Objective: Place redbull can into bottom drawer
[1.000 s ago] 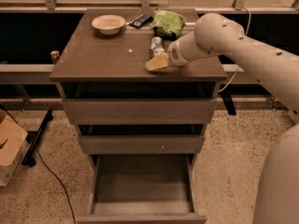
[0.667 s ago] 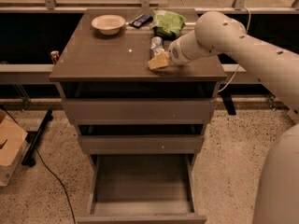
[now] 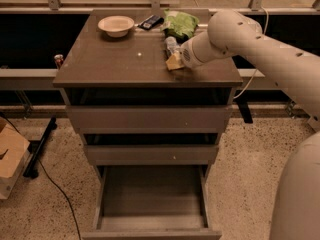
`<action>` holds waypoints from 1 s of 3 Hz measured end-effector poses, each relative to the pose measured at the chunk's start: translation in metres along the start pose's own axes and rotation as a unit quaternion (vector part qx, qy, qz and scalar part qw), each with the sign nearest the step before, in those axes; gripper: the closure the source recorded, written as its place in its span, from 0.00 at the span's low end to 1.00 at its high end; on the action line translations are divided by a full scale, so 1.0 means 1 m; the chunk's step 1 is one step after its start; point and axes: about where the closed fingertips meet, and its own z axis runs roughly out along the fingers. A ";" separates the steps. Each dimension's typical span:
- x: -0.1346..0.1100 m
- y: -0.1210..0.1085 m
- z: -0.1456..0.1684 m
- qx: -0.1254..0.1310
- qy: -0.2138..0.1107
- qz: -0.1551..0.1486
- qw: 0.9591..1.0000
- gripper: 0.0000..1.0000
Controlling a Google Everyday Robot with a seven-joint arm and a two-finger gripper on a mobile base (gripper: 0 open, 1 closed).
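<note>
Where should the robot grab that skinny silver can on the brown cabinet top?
Probably around the middle of the slim silvery can, since its round body is narrow there. Come from the front, where the gripper is just beside it; the crumpled green bag crowds the far side.

The pincer [image 3: 174,61] has closed, beside the redbull can [image 3: 171,43].

The arm [image 3: 270,54] is off-white throughout, built of smooth, rounded tubular shells, with a bulbous joint [image 3: 232,29] near its far end. A row of small dark dots runs along the long link. The wrist [image 3: 195,51] ends in a round, greyish speckled face. The pale yellowish gripper [image 3: 174,61] sits at the arm's tip, over the right side of the cabinet top [image 3: 125,64]. A broad, curved white body shell [image 3: 297,194] fills the lower right.
</note>
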 end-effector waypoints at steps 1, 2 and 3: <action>-0.003 0.001 -0.003 0.000 -0.003 -0.003 1.000 1.00; -0.043 0.013 -0.052 -0.001 -0.049 -0.060 0.997 1.00; -0.095 0.032 -0.132 -0.011 -0.118 -0.140 0.983 1.00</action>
